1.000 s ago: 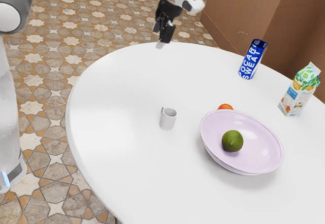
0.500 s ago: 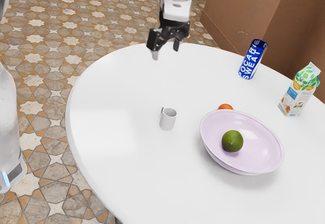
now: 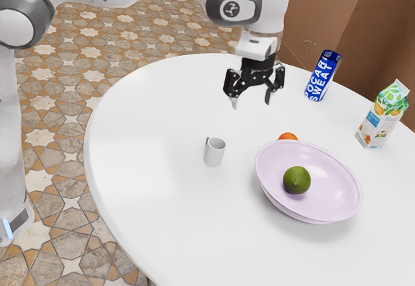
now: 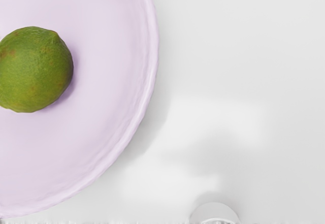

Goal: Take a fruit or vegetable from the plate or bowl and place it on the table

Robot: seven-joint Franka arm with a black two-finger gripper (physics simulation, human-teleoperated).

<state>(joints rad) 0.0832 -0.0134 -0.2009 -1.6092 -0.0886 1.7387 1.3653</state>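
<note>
My gripper (image 3: 251, 102) hangs above the table in the exterior view, its two fingers spread apart with nothing between them. It is higher than the bowl and toward the far side of the table. A green lime (image 3: 297, 180) lies inside the pale purple bowl (image 3: 331, 169), nearer the bowl's left side in the exterior view. In the wrist view the lime (image 4: 35, 69) rests on the inner surface of the bowl (image 4: 101, 107). The white table (image 3: 155, 189) carries the bowl.
A small grey mug (image 3: 214, 152) stands beside the bowl, also seen as a rounded rim (image 4: 215, 213). An orange fruit (image 3: 288, 136) is partly hidden behind the bowl. A blue can (image 3: 322, 76) and a carton (image 3: 382, 115) stand farther back.
My arm has swung toward the exterior view's right, carrying the gripper from the table's far edge to over the table. The hand has also turned. The lime and bowl have not moved.
</note>
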